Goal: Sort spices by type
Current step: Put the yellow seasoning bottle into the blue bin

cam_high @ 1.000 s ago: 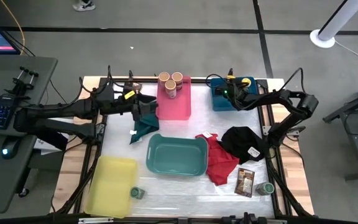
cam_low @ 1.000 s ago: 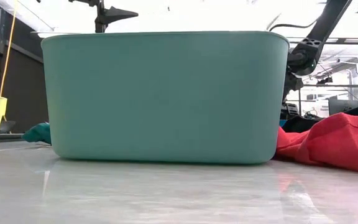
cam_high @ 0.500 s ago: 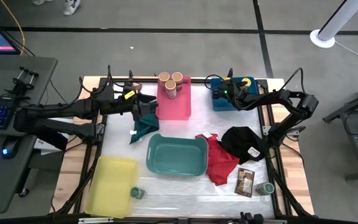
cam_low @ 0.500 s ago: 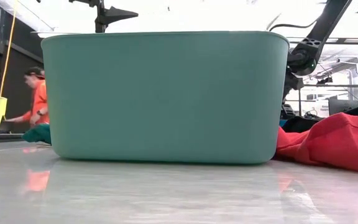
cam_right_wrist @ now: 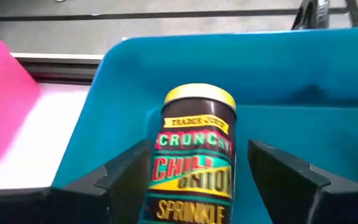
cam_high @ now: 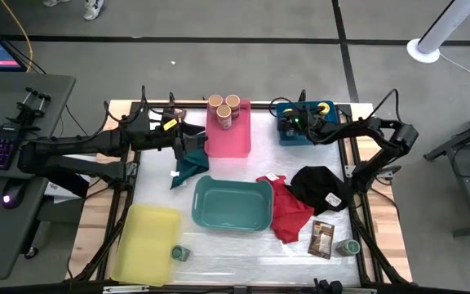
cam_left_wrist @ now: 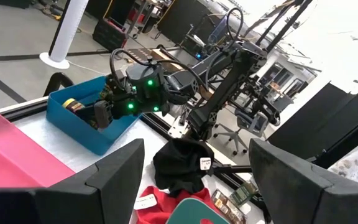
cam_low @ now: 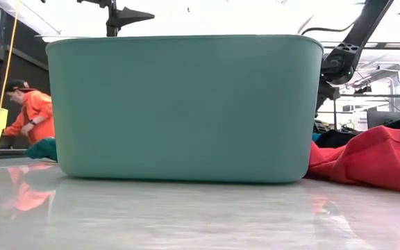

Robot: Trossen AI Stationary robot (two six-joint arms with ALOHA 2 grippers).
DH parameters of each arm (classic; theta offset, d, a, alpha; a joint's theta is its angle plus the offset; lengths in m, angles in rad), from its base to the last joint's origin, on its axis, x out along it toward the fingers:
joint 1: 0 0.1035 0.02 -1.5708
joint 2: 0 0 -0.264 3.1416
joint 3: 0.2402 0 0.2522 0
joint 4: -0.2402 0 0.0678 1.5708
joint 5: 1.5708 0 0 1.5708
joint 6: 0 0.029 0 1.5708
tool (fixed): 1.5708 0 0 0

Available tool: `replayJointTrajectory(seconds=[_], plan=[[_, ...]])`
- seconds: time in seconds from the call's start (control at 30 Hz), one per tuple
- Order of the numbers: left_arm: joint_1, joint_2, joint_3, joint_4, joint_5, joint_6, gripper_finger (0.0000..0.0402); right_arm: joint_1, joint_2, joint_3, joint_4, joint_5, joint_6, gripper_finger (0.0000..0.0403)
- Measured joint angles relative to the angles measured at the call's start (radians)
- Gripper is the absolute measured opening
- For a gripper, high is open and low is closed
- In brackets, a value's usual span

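My right gripper (cam_right_wrist: 191, 186) is open, low in the blue bin (cam_high: 304, 122) at the table's far right. A dark jar with a yellow lid (cam_right_wrist: 194, 155) sits between its fingers with blue showing on one side. A second yellow lid (cam_high: 323, 106) shows in the same bin. Three tan-lidded jars (cam_high: 223, 109) stand in the pink bin (cam_high: 228, 135). One green-lidded jar (cam_high: 178, 254) is by the yellow bin's near corner, and another (cam_high: 351, 247) stands beside a brown packet (cam_high: 322, 239). My left gripper (cam_left_wrist: 194, 180) is open and empty, by the pink bin's left edge above a dark green cloth (cam_high: 188, 167).
A teal bin (cam_high: 232, 204) sits mid-table and fills the low view (cam_low: 186, 107). A yellow bin (cam_high: 144, 241) is at the near left. A red cloth (cam_high: 288, 214) and a black cloth (cam_high: 321, 186) lie to the right. A person in orange (cam_low: 28, 111) stands behind the table.
A person in orange has come into the low view behind the table and moved toward its left side. My right gripper has shifted a little, lower and turned; my left arm and the spices outside the blue bin stand as before.
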Motion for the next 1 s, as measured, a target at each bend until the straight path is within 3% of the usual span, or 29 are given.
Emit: replayJointTrajectory(seconds=[0.17,0.3,0.4,0.6,0.83,1.0], plan=[[0.000,0.000,0.000,-0.005,0.000,0.000,0.0275,-0.019,-0.006,0.002,-0.012,-0.085,0.114,0.0262],[0.000,0.000,0.000,-0.008,0.000,0.000,0.0275,-0.064,-0.006,0.100,-0.191,-0.217,0.196,0.0262],[0.000,0.000,0.000,-0.007,0.000,0.000,0.0275,-0.108,-0.002,0.228,-0.439,-0.282,0.143,0.0262],[0.002,0.000,0.000,-0.007,0.000,0.007,0.0275,-0.165,0.000,0.470,-0.732,-0.270,0.017,0.0262],[0.002,0.000,0.000,-0.007,0.000,0.007,0.0275,-0.227,0.094,0.610,-0.940,-0.430,-0.020,0.0262],[0.002,0.000,0.000,-0.007,0.000,0.007,0.0275,-0.229,0.171,0.613,-0.922,-0.506,-0.018,0.0262]])
